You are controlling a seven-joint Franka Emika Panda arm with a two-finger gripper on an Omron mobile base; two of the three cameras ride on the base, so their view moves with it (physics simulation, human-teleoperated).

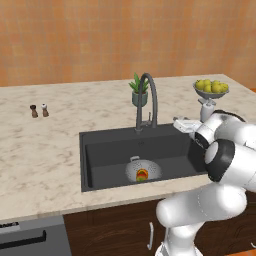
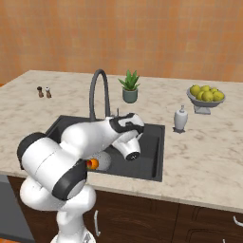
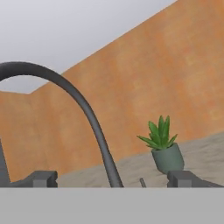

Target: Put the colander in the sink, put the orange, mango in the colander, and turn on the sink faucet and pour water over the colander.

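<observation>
Colander (image 1: 143,171) sits upright in the black sink (image 1: 107,150), loop handles along a near-far line, orange (image 2: 93,163) and mango (image 1: 142,175) inside; the gripper (image 3: 112,179), fingers spread wide and empty, faces the gooseneck faucet (image 3: 94,127)

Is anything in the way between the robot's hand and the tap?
Nothing visible. The open gripper faces the faucet directly, its arched pipe rising between the two fingertips. The plant stands farther back on the counter, off to one side.
</observation>
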